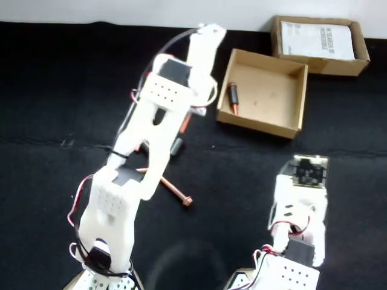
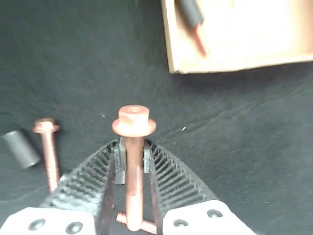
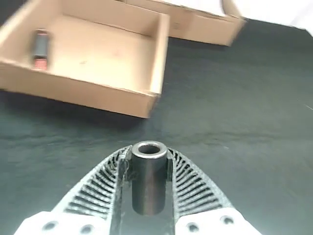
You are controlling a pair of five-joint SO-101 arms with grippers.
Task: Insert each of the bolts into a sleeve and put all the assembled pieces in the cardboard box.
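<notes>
My left gripper is shut on a copper bolt, held head-up above the black mat; in the high view this bolt shows under the long white arm. My right gripper is shut on a dark metal sleeve, open end up, and it hangs low at the right. The cardboard box holds one assembled bolt and sleeve, which also lies in the box at its left side. A loose sleeve and a loose bolt lie on the mat.
A second cardboard box with a printed sheet stands at the back right. In the left wrist view another bolt lies beside a sleeve, short of the box. Open black mat lies between the two arms.
</notes>
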